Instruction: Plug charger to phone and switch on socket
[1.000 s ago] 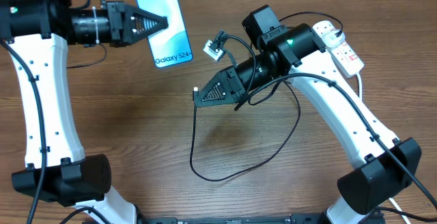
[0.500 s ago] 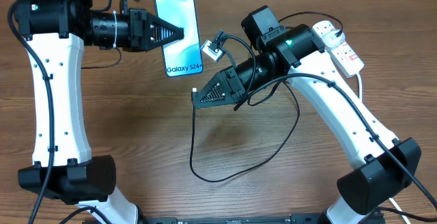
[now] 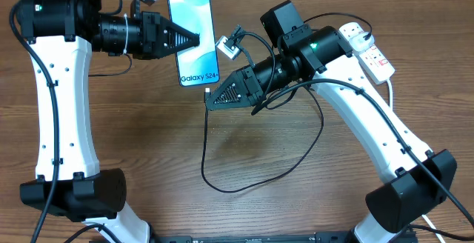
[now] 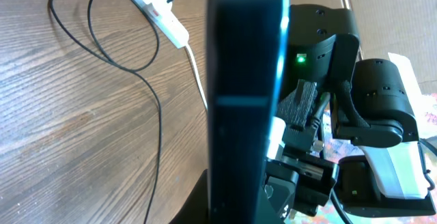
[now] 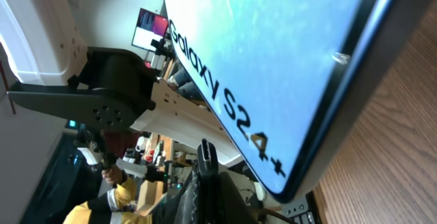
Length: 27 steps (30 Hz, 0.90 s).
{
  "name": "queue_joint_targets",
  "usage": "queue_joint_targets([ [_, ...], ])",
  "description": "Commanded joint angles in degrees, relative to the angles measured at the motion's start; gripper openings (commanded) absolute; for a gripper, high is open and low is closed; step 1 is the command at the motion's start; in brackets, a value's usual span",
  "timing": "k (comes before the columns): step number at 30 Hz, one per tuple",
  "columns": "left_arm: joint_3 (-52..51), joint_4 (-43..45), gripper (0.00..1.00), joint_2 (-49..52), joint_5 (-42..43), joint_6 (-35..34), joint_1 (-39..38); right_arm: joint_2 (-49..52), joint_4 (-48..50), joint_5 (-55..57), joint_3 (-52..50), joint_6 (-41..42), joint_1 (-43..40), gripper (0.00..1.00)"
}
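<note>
At the right tool (image 3: 212, 99), a tight clench on the charger (image 3: 207, 139) just behind its plug tip (image 3: 205, 92), with the rest of the cable hanging in a loose loop down to the counter (image 3: 148, 147). Just left of that and a little farther, in the left tool (image 3: 194, 38), the phone (image 3: 191, 10): gripped at its side edge, held off the counter, screen up, bottom edge just beside the plug tip but apparently not touching. Far right on the counter, the socket (image 3: 368, 47), well apart from both tools, with no tool near its switches.

Likely trouble: a tip slightly off the port (the port itself not visible in any view), skidding along the frame instead of seating. Also a push along the phone against a narrow side grip, perhaps enough to swivel it or slide it out. Possibly the thin cable slipping back through the fingers, or the slack loop snagging on the right arm.
</note>
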Motion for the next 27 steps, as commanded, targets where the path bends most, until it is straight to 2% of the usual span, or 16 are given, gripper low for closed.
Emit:
queue_joint_targets([
  [1,1.44,-0.57,0.04,-0.61,4.0,1.53,-1.2,-1.18,0.85,-1.6,1.55,1.31,0.55,0.04],
  [6,1.44,-0.55,0.04,-0.61,3.8,1.53,-1.18,-1.16,1.27,2.93,1.55,2.95,0.55,0.04],
  [10,1.44,1.4,0.04,-0.61,-0.15,0.15,-0.72,-1.16,2.56,16.2,1.53,11.1,0.55,0.04],
  [14,1.44,5.49,0.04,-0.61,-18.32,-12.09,0.46,-1.16,2.95,28.57,1.38,17.29,1.16,0.04],
  [21,1.44,5.6,0.04,-0.61,-46.12,-21.77,0.57,-1.09,3.52,40.85,-0.9,21.14,4.83,0.04],
  [24,1.44,5.51,0.04,-0.61,-53.66,-25.07,0.63,-1.07,5.29,47.41,-2.86,24.17,7.21,0.04],
  [27,1.44,5.35,0.04,-0.61,-56.41,-25.57,0.63,-0.9,11.47,54.1,-7.52,28.94,10.56,0.04],
])
